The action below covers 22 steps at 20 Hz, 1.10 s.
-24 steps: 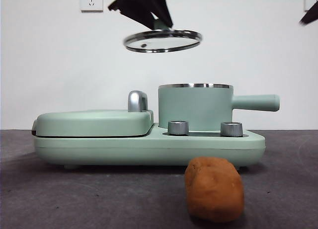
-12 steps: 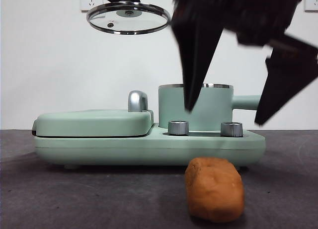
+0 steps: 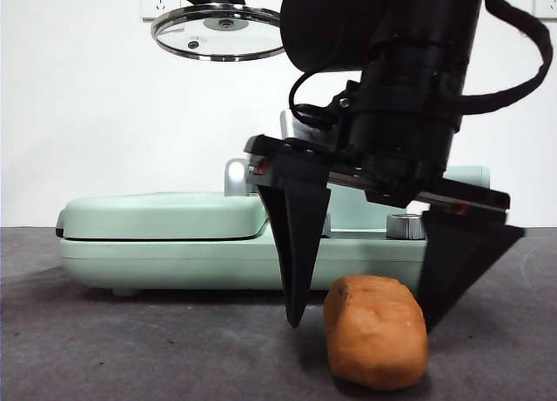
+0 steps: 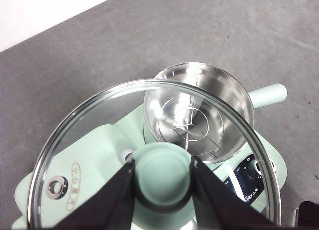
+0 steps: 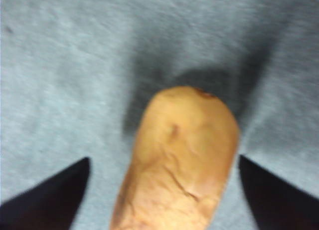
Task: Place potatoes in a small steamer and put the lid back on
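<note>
A plain white wall (image 3: 104, 114) rises behind the desk (image 3: 130, 349), whose top is dark grey and matte. High on the wall, above the desk's far edge, sits a white power socket (image 3: 160, 3); a second socket (image 3: 545, 1) shows at the wall's other upper corner.

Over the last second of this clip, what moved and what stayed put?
The left tool, shut on the lid by its knob, carried it up and away from above the small steamer. The right tool came down, open, and now straddles the potato without gripping it. Potato and steamer stayed put.
</note>
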Tool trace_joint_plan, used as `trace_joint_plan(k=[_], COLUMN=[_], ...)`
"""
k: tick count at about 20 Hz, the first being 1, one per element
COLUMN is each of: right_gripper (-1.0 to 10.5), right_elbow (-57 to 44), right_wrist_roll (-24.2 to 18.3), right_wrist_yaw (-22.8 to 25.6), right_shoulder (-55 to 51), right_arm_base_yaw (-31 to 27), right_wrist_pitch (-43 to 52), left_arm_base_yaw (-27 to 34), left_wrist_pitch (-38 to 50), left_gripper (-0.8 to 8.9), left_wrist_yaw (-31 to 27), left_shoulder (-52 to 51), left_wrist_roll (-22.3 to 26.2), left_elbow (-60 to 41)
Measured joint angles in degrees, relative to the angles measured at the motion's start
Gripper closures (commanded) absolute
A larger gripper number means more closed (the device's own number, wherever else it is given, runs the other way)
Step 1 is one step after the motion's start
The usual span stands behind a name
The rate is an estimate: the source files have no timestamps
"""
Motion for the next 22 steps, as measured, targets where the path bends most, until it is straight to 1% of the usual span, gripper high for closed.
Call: trace_joint_plan(k=[2, 3, 7, 9, 12, 15, 19, 22], right_gripper=[7.8, 8.0, 8.0, 8.0, 8.0, 7.3, 7.3, 7.3], right_elbow=[0.0, 0.0, 0.3, 3.0, 11.2, 22.1, 35.3, 44.6], right_wrist_roll=[0.0, 0.0, 0.0, -0.2, -3.2, -8.3, -13.3, -15.9], right_wrist_yaw=[-0.1, -0.1, -0.2, -0.6, -0.6, -0.6, -0.6, -0.5], right_shoulder=[0.0, 0.0, 0.0, 0.0, 0.0, 0.0, 0.5, 4.3], right_arm_base_yaw=[0.0, 0.0, -0.1, -1.1, -3.9, -8.6, -16.0, -20.8], right_wrist_pitch=[0.3, 0.2, -0.1, -3.2, -8.9, -14.0, -17.6, -20.8], left_arm_base_yaw=[0.0, 0.0, 0.0, 0.0, 0.1, 0.1, 0.4, 0.4], left_wrist_pitch=[0.0, 0.0, 0.0, 0.0, 0.0, 0.0, 0.0, 0.0], left_gripper=[7.96, 7.96, 7.96, 7.96, 7.96, 7.96, 7.96, 7.96], left_wrist_yaw=[0.0, 0.0, 0.0, 0.0, 0.0, 0.0, 0.0, 0.0], left_shoulder=[0.0, 0.0, 0.0, 0.0, 0.0, 0.0, 0.0, 0.0], left_wrist_roll=[0.0, 0.0, 0.1, 0.2, 0.2, 0.2, 0.2, 0.2], left_elbow=[0.0, 0.0, 0.0, 0.0, 0.0, 0.0, 0.0, 0.0])
